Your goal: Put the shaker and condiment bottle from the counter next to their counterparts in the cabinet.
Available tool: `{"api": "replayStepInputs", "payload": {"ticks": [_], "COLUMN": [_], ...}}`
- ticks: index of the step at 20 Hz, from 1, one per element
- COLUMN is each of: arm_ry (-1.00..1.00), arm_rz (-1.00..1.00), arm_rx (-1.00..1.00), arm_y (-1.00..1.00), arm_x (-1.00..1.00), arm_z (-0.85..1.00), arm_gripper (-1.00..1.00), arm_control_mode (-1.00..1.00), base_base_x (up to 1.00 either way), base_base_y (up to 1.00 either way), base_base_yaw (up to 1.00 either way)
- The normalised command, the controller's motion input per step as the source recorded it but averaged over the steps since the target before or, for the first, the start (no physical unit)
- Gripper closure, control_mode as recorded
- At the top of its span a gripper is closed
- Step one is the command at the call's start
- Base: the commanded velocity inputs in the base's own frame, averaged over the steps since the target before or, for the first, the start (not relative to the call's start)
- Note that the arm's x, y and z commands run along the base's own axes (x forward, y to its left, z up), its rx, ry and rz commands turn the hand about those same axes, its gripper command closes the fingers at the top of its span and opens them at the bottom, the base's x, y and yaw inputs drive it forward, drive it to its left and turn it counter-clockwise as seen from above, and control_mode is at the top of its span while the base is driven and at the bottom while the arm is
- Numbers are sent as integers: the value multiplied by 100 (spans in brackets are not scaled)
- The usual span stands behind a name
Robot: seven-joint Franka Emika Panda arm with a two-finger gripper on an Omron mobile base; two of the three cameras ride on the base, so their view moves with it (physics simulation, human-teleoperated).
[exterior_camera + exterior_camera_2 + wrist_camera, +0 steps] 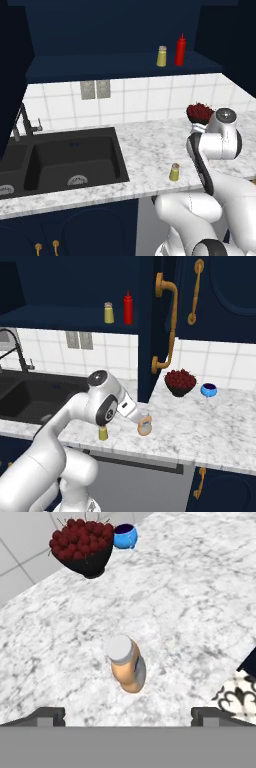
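The gripper [128, 714] is hanging above the condiment bottle [126, 664], jaws spread wide with nothing between them; the two dark fingertips [47, 716] are showing far apart at the bottom of the hand view, one on each side of the bottle. The bottle is standing upright on the counter [190, 612], apart from the fingers, with its grey cap facing the camera.

Positions: the bottle is sitting on the right stretch of the counter, near the front edge, with the dark bowl of red fruit [82, 547] and a small blue cup [124, 535] further back toward the tiled wall. The shaker [174, 172] is standing on the counter to the left of the arm, between it and the black sink [65, 160], also near the front edge. The counterparts, a matching shaker [161, 56] and a red squeeze bottle [180, 50], are standing just beside each other on the shelf of the cabinet [120, 70], up and far behind.

Handling, as judgement: the bottle is looking rigid, smooth-sided and light, tall and slim, so it is likely tipping easily if nudged off-centre. The round wall may be slipping under a weak pinch. Best hold is appearing to be across the body just below the cap or at mid-height, fingers squarely on opposite sides, keeping it upright. The cap itself is looking too narrow and slick for a secure hold.
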Motion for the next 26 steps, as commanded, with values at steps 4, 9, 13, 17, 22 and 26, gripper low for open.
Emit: {"api": "replayStepInputs", "payload": {"ticks": [4,9,13,17,22,26], "arm_ry": [0,0,0,0,0,0], "arm_rz": [0,0,0,0,0,0], "arm_rx": [3,3,2,0,0,2], "arm_y": [-13,-13,-10,-4,-2,-8], "arm_x": [17,15,17,21,22,18], "arm_z": [-20,-21,-20,-18,-17,-18], "arm_gripper": [-100,-100,-100,-100,-100,-100], "arm_control_mode": [-100,-100,-100,-100,-100,-100], "base_base_x": [0,0,0,0,0,0], "base_base_y": [0,0,0,0,0,0], "base_base_yaw": [0,0,0,0,0,0]}}
